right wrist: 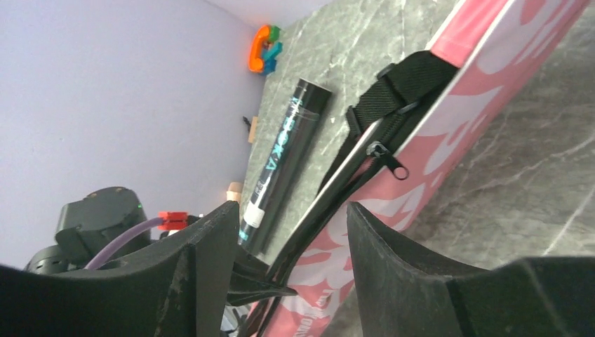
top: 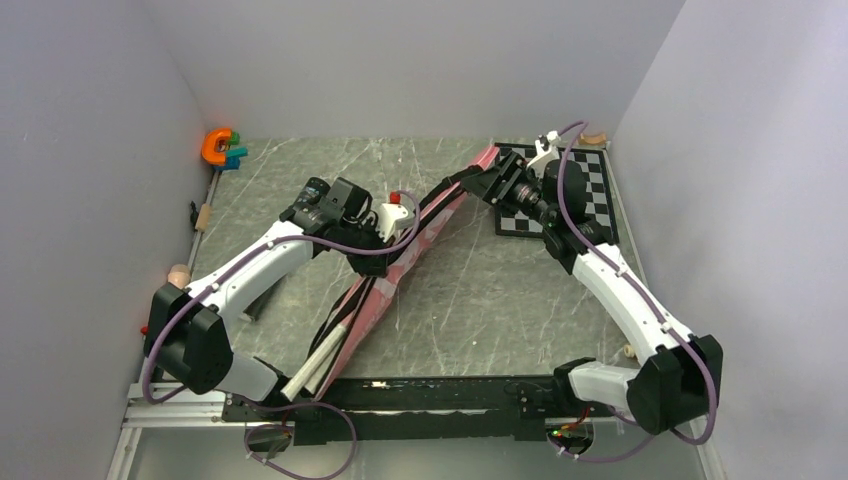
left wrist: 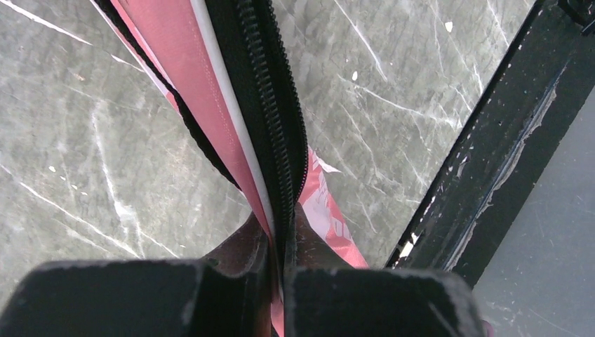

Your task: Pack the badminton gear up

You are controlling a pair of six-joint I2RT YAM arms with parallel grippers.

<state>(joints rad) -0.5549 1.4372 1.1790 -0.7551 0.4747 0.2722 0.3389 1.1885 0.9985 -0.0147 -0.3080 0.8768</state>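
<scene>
The long pink racket bag (top: 400,262) is held up diagonally over the table, and two white handle ends (top: 312,368) stick out of its near end. My left gripper (top: 402,232) is at the bag's middle. In the left wrist view the left gripper (left wrist: 281,242) is shut on the bag's black zipper edge (left wrist: 263,84). My right gripper (top: 487,183) is at the bag's far end. In the right wrist view the right gripper (right wrist: 291,225) is open, with the bag's edge running between its fingers and the zipper pull (right wrist: 389,158) just ahead. The black tube (right wrist: 281,161) lies beside the bag.
A chessboard (top: 580,195) lies at the back right under the right arm. An orange and teal toy (top: 222,148) sits in the back left corner. Small wooden pieces (top: 180,272) lie along the left wall. A black rail (top: 430,395) runs along the near edge.
</scene>
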